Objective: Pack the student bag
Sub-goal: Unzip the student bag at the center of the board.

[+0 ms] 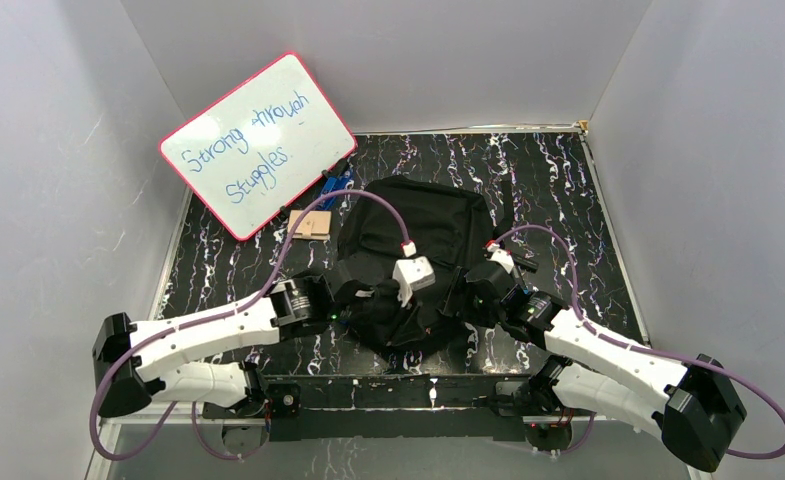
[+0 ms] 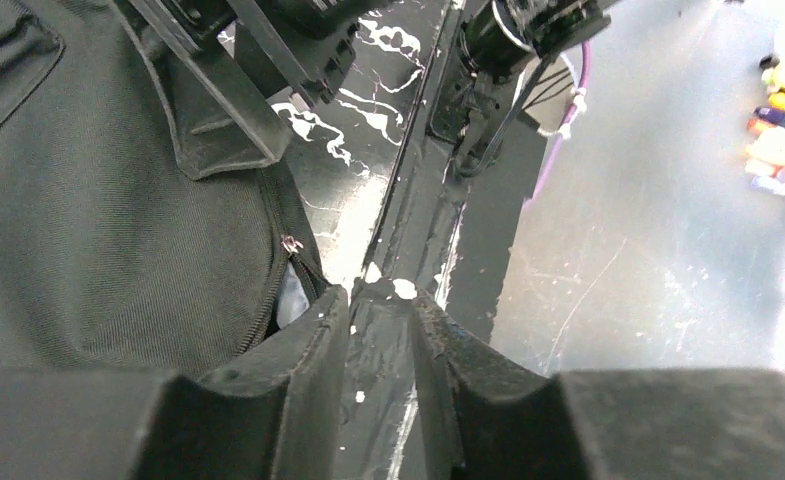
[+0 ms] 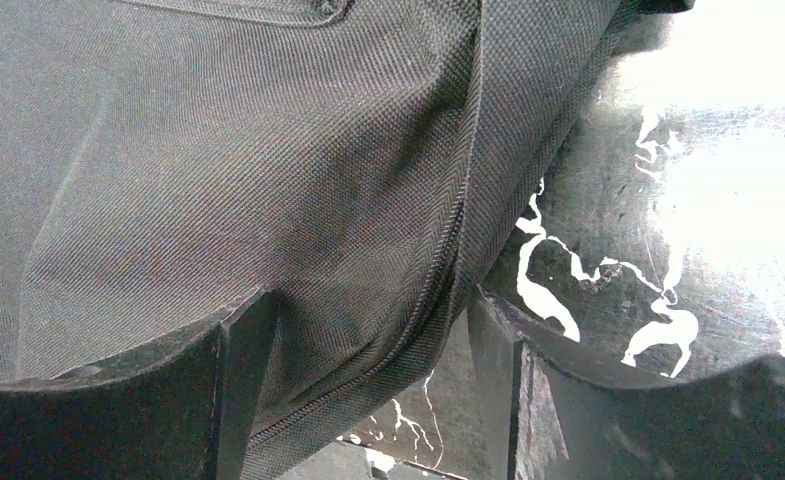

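The backpack lies flat in the middle of the black marbled tabletop. Its long axis runs from the near edge toward the back wall, and its near end is bunched between the two arms. A whiteboard leans in the far left corner with a small tan notebook or wallet just beside it. The tabletop right of the backpack is bare.

The right jaws stand wide, straddling a fold of the backpack's seamed edge; whether they pinch it I cannot tell. The left jaws are released, a narrow gap with nothing in it, one finger against the backpack beside its zipper, at the tabletop's near edge.
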